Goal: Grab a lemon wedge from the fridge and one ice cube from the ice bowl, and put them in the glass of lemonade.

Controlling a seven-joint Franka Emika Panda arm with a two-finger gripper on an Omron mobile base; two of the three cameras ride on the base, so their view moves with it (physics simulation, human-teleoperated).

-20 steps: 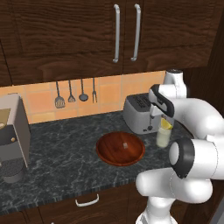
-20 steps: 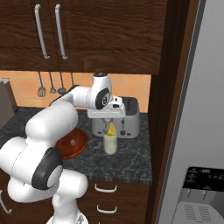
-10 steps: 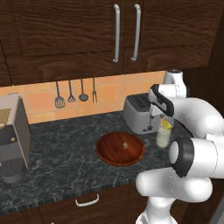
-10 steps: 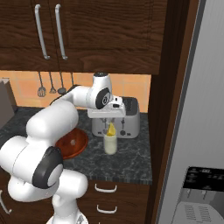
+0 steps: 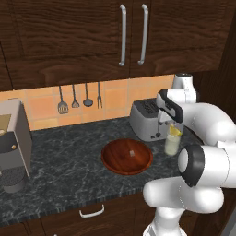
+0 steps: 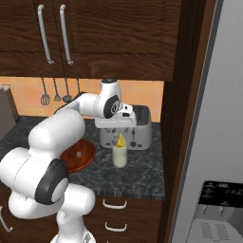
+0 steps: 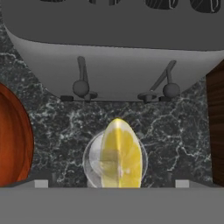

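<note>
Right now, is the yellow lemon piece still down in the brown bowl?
No, the lemon wedge sits in the top of the glass of lemonade, beside the ice bowl, not in it.

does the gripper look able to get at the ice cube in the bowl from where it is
Probably yes: the ice cube lies uncovered in the bowl, and the gripper hangs open over the glass right beside it.

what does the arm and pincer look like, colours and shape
A glossy white arm of thick rounded segments, with black discs at its joints. The hand is a white block with a dark band; the pincer has two small dark fingers. No cables are visible.
</note>
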